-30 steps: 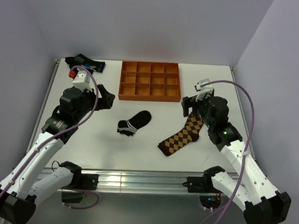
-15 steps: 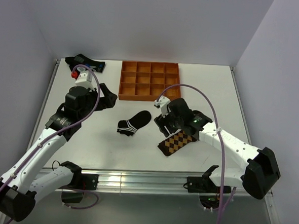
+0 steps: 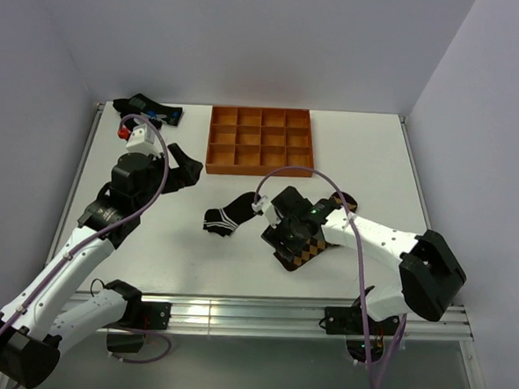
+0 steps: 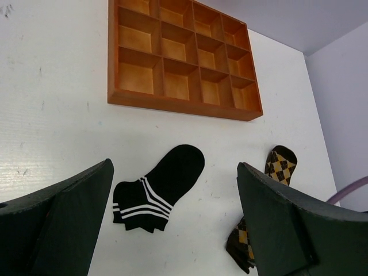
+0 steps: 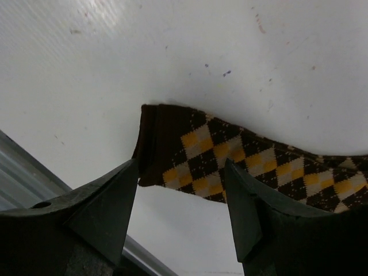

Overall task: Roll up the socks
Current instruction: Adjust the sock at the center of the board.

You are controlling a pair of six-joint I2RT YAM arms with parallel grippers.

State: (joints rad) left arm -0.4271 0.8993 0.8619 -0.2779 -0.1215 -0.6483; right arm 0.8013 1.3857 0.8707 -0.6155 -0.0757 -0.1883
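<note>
Heads up: your right end effector [image 5: 181, 165] sits unclenched astride the cuff of the argyle sock [image 5: 247, 161], flat on the counter [image 3: 376, 158] at 4 o'clock from the ankle sock [image 3: 227, 213], left end effector [image 4: 172, 168] released too, so clamp shallow and you'll probably snag one layer and roll it crooked.

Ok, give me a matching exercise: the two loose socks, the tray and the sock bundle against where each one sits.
Things:
1. diamond sock
2. striped ankle sock
3. orange tray
4. sock bundle

Places:
a. cuff end under the right gripper
b. far left corner of the table
c. flat, near the table's middle
d. far side, in the middle

Pairs: 1-a, 2-c, 3-d, 4-b
</note>
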